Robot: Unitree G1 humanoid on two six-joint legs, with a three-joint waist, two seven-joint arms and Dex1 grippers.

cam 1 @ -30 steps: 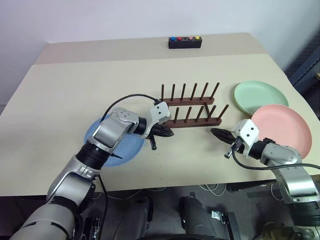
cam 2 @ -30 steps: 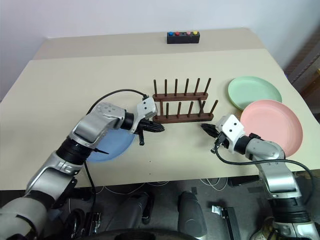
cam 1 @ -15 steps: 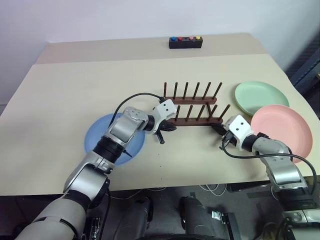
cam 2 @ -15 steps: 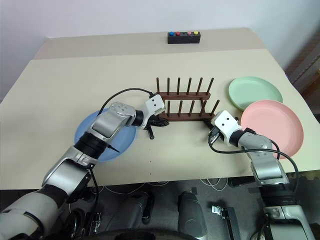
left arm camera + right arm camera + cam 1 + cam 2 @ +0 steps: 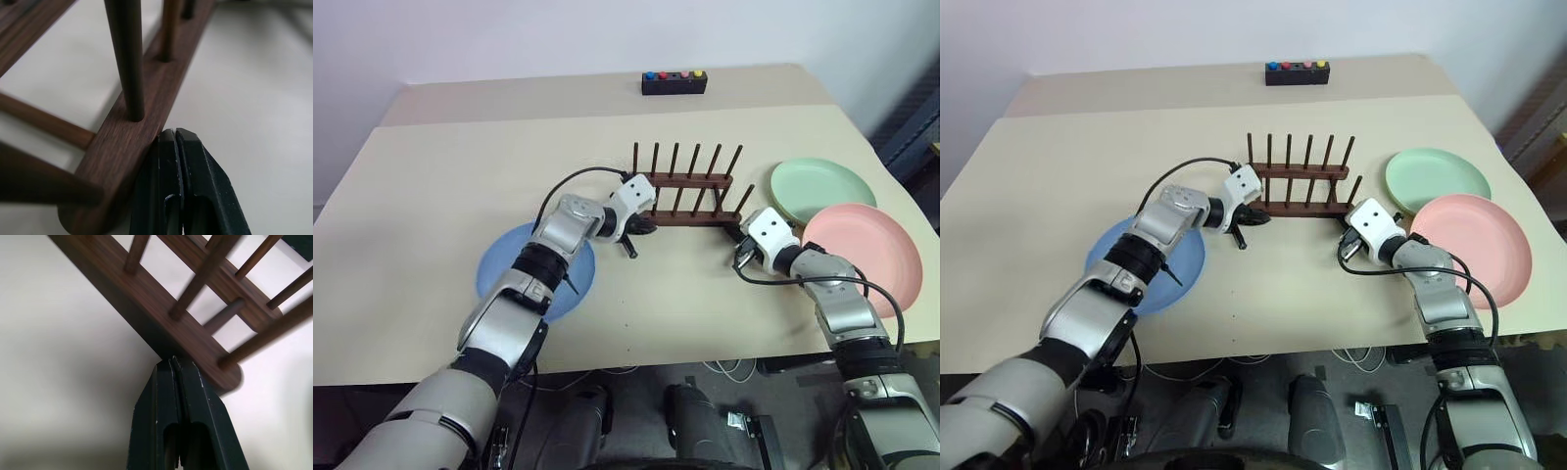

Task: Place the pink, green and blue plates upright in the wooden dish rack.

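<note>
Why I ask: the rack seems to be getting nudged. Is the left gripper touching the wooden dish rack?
Touching. In the left wrist view the shut left gripper has its fingertips pressed against the near rail of the wooden dish rack, with no gap between them.

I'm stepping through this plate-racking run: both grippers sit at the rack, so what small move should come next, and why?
Probably keep nudging the wooden dish rack a little farther back. Both the left gripper and right gripper are shut, tips against its near rail, and the blue plate, green plate and pink plate lie flat.
</note>
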